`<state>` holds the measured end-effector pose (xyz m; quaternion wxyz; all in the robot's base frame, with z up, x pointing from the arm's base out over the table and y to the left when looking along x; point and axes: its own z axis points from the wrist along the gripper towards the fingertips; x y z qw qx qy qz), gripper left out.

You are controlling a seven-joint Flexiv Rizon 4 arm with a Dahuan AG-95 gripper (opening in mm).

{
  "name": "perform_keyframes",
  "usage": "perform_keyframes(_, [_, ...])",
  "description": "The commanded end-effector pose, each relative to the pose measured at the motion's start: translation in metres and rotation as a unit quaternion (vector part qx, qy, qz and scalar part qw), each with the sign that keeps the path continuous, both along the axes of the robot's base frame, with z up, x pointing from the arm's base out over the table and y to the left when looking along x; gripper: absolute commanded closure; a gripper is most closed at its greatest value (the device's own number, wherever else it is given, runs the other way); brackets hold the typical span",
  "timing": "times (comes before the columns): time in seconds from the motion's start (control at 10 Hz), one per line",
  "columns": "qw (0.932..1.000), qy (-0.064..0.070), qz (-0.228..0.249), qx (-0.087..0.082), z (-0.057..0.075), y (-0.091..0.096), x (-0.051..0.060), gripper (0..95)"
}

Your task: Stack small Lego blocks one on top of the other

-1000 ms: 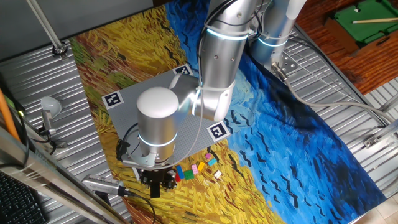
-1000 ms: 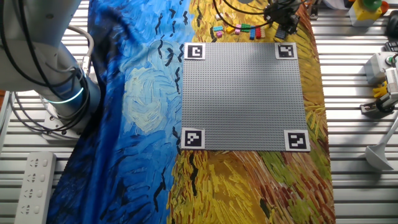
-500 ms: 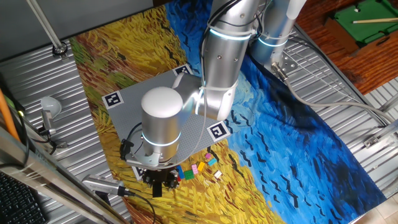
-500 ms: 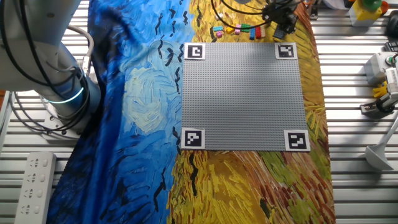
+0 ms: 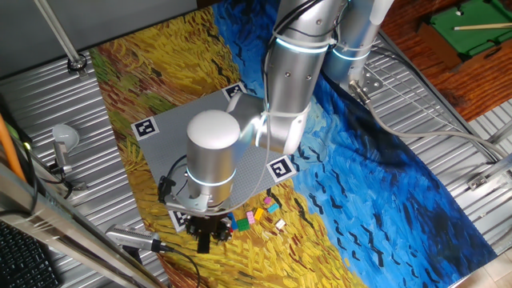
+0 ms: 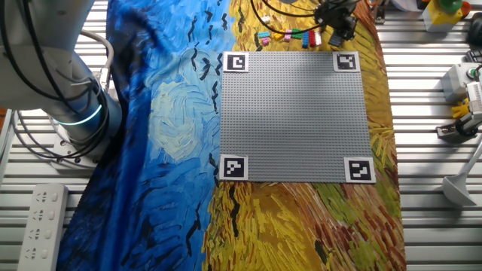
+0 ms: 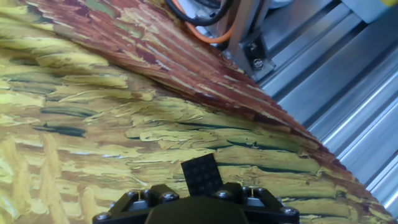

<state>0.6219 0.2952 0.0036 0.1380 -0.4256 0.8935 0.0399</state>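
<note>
In the hand view a flat black Lego block (image 7: 202,175) sticks out from between my gripper's (image 7: 198,194) jaws, just above the yellow painted cloth. The gripper looks shut on it. In one fixed view the gripper (image 5: 210,234) is low over the cloth, right beside the row of small Lego blocks: red and blue (image 5: 238,225), yellow (image 5: 250,217), pink (image 5: 261,214), white (image 5: 281,225). In the other fixed view the gripper (image 6: 332,30) is at the right end of the same row (image 6: 290,35).
The large grey baseplate (image 6: 294,113) with square markers lies next to the blocks; it shows in both fixed views (image 5: 172,120). A ribbed metal table edge (image 7: 348,93) and an orange cable (image 7: 199,25) lie beyond the cloth's border.
The arm has shifted a little toward the row of small blocks, with the gripper staying low over the cloth. The blocks have not moved.
</note>
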Motion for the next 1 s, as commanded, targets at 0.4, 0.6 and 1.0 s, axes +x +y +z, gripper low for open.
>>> perform_keyframes(0.4, [1.0000,0.003,-0.001,0.008,0.0008,-0.0004,0.0035,57.0])
perform_keyframes(0.6, [1.0000,0.004,-0.005,0.008,0.0011,-0.0005,0.0043,95.0])
perform_keyframes(1.0, [0.9999,0.006,-0.006,0.010,0.0036,-0.0004,0.0102,95.0])
